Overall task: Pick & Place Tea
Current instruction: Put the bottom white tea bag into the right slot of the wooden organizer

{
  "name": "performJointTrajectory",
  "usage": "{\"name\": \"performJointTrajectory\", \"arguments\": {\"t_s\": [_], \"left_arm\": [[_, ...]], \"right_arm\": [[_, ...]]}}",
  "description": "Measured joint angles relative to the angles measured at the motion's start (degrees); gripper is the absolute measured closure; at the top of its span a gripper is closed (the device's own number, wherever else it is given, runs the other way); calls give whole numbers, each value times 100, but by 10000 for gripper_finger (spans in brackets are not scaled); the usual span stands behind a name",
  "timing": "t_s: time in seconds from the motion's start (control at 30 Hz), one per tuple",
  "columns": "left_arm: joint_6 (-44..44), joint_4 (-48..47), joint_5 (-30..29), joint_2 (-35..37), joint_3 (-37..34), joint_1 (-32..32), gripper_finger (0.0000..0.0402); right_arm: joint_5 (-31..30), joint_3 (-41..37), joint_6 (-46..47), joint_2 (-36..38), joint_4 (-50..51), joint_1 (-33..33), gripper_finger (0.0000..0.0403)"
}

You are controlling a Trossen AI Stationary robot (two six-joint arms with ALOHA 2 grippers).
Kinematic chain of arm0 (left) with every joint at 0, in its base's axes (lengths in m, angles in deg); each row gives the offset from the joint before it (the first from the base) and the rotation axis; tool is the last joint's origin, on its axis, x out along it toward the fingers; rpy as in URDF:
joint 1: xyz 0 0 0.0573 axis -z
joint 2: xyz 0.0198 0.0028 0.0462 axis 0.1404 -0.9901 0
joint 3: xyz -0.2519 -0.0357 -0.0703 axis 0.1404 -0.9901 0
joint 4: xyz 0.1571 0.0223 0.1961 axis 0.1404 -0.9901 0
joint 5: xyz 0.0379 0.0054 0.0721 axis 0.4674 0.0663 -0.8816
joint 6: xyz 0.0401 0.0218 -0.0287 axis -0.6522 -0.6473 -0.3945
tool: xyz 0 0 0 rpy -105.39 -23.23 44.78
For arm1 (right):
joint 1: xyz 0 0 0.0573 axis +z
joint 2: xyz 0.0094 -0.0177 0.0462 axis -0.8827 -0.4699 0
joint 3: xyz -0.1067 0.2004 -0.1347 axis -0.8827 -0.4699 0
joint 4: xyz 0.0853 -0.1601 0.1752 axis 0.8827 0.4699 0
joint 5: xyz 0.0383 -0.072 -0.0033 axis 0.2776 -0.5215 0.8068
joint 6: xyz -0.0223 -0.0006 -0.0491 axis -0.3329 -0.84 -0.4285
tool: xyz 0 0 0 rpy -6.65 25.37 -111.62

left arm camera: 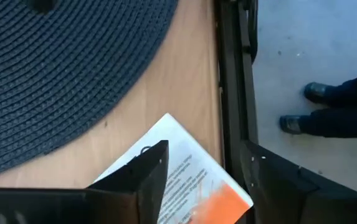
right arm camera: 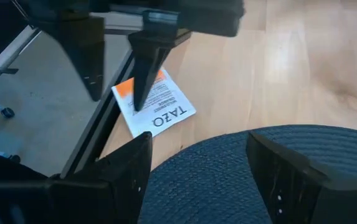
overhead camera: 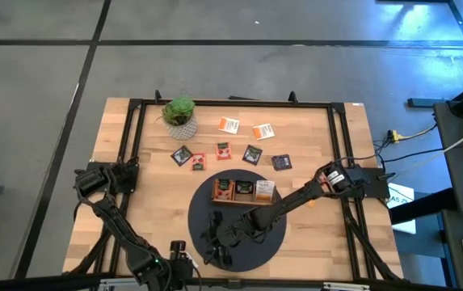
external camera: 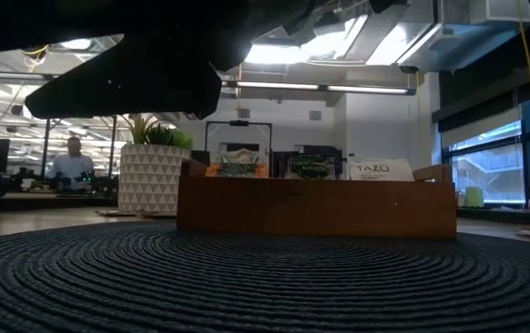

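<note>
A white-and-orange tea packet (right arm camera: 159,109) lies flat on the bare wood by the table's near left edge, just off the round dark mat (right arm camera: 240,168). My left gripper (right arm camera: 116,102) hangs over it pointing down, open; one finger is over the packet, the other past the table's edge. My right gripper (right arm camera: 200,140) hovers open over the mat with nothing between its fingers. The wooden tray (overhead camera: 243,191) on the mat holds upright packets (external camera: 380,170). Several more tea packets (overhead camera: 252,153) lie beyond it. My left gripper has one fingertip (right arm camera: 138,104) at the packet's printed face (left arm camera: 187,168), coming from above. I cannot tell whether it touches the packet. The packet lies flat on the table, and the other finger (right arm camera: 94,87) is clear of it.
A potted plant (overhead camera: 180,111) stands at the far left of the table. A black frame rail (left arm camera: 231,93) runs along the table's edge beside the packet. A person's shoes (left arm camera: 318,93) show on the floor past that rail.
</note>
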Motion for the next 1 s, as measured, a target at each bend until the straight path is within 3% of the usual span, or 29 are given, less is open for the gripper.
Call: {"name": "performJointTrajectory", "arguments": {"t_s": [0.1,0.23,0.33,0.43,0.7,0.87,1.0], "left_arm": [[34,107,103,1,0,0,197],[-909,426,728,0,-2,21,200],[-1651,631,671,0,-2,122,207],[-1962,220,343,0,111,252,215],[-1903,-819,-569,-52,831,475,228],[-924,-1077,-703,-230,857,571,229],[-972,-1177,-645,-459,861,649,229]], "right_arm": [[-9,0,0,0,4,-16,144],[-9,0,141,0,31,-16,144],[-8,2,212,2,172,-16,144],[-7,2,320,2,337,-14,144],[-7,2,443,2,519,-14,144],[-205,2,437,2,517,-12,144],[-294,2,433,2,517,-24,144]]}}
